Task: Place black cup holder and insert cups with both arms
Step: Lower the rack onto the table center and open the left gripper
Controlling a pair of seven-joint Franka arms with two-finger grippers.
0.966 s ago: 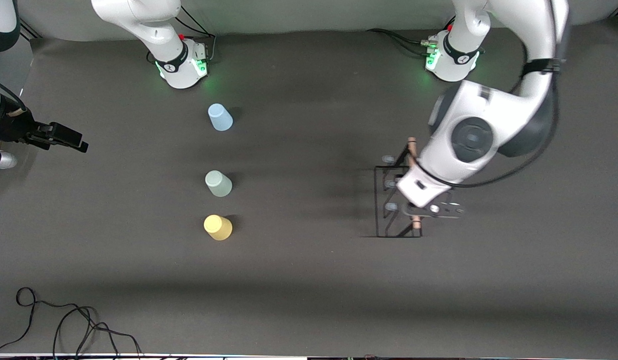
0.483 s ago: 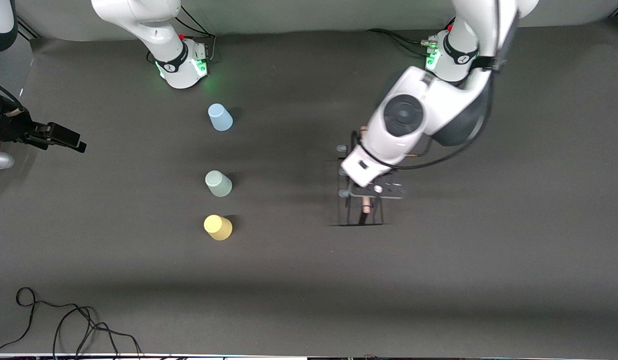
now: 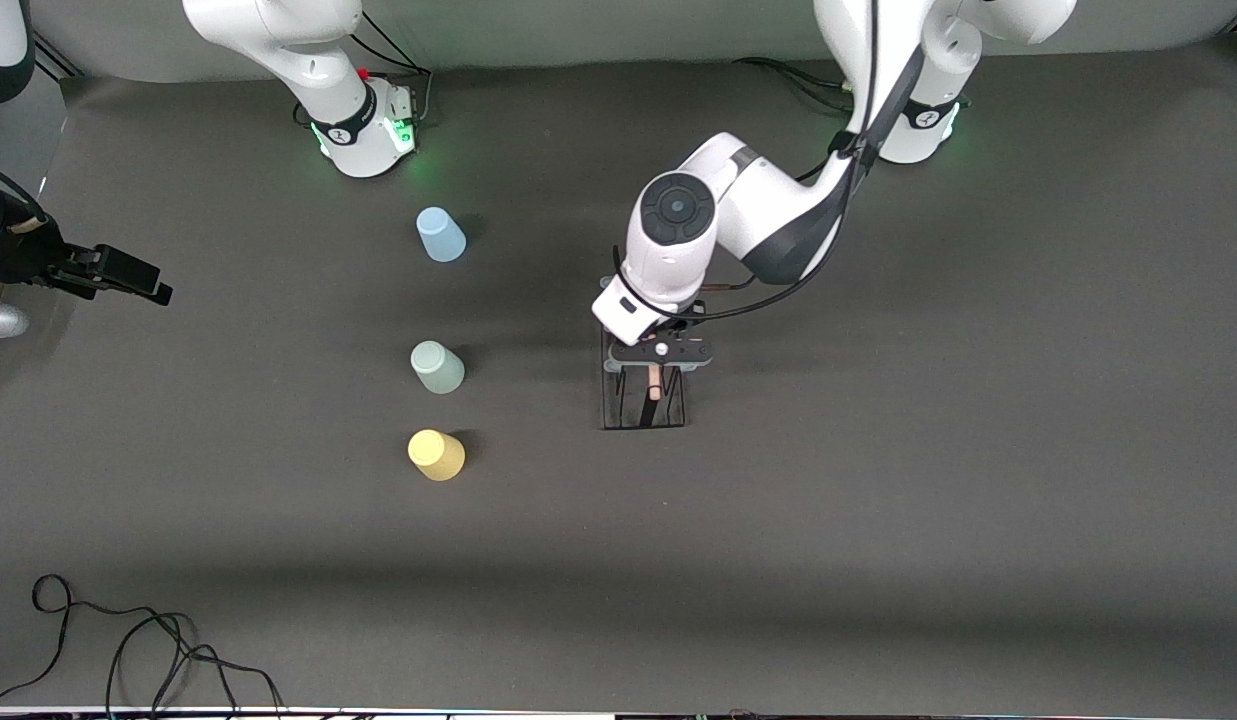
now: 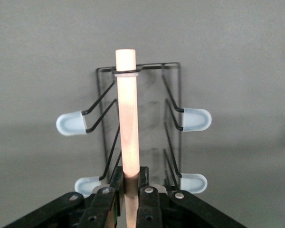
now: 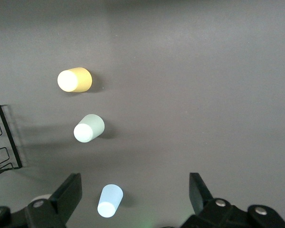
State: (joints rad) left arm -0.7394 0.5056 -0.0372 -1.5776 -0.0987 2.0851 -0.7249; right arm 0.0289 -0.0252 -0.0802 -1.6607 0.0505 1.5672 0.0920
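Matte grey table: left gripper clamps wire black cup holder by its round wooden bar; smooth cups at its nine o'clock; right gripper gapes wide, waiting.

I can read no text, label or number anywhere. Nothing around me carries legible writing.

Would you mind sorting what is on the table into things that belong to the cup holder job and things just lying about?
Job:
black cup holder, gripped by its wooden bar in the left tool
blue cup
green cup
yellow cup
right tool, open, over the table

Lying about:
black cable, at the table's edge nearest the camera
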